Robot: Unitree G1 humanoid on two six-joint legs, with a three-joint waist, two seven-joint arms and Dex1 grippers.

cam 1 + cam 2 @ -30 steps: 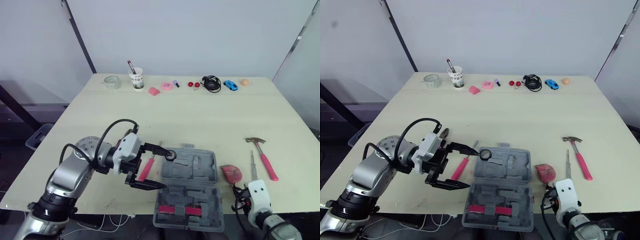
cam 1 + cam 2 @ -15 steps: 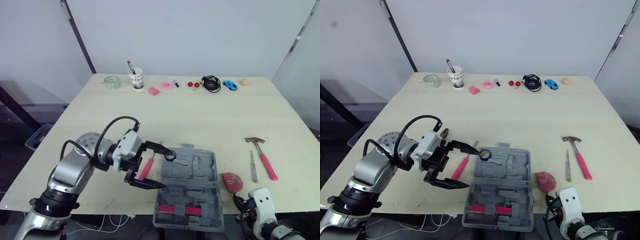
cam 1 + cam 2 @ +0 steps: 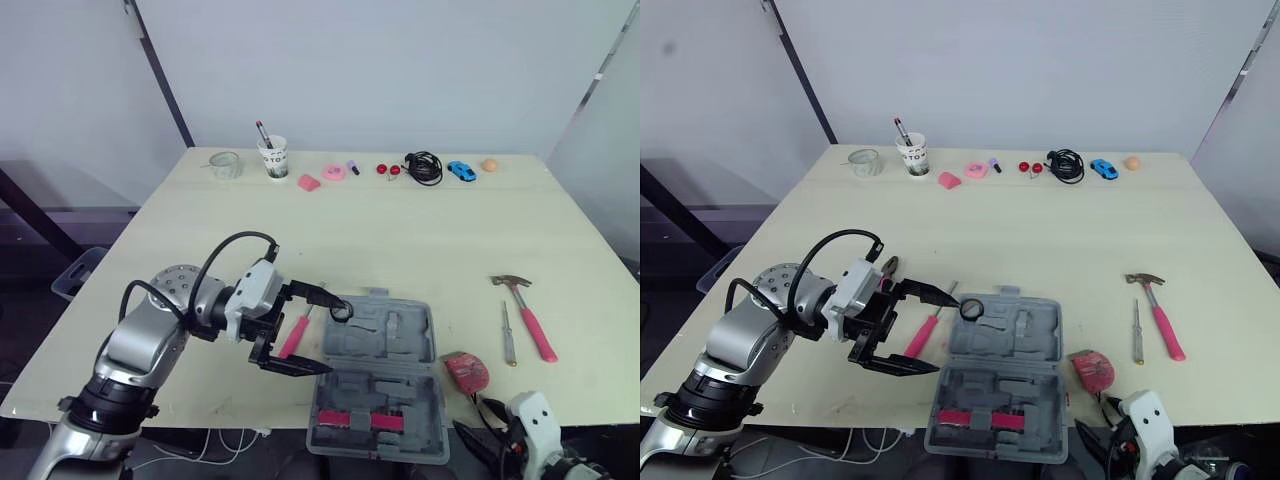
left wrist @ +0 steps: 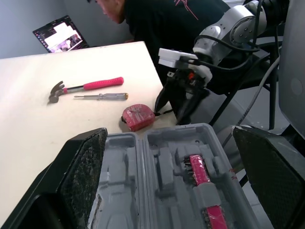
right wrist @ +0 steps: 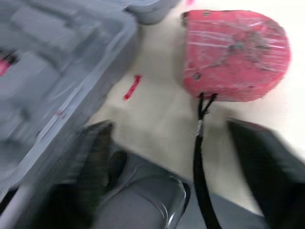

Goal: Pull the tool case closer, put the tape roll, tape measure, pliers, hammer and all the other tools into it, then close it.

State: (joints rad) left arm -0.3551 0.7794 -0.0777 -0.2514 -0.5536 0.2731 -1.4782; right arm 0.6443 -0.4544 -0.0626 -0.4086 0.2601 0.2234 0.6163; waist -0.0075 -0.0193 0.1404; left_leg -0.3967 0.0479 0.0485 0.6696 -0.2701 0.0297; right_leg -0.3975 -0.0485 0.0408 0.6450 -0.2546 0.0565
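Grey tool case (image 3: 372, 342) open, cup (image 3: 272, 158) lettering illegible

One case (image 3: 378, 370), one hammer (image 3: 530, 315), one tape measure (image 3: 466, 370), perhaps two screwdrivers (image 3: 508, 333).

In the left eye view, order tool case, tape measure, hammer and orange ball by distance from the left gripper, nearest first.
1. Tool case, beside the left gripper.
2. Tape measure, right of the case.
3. Hammer, near the right edge.
4. Orange ball, far back corner.
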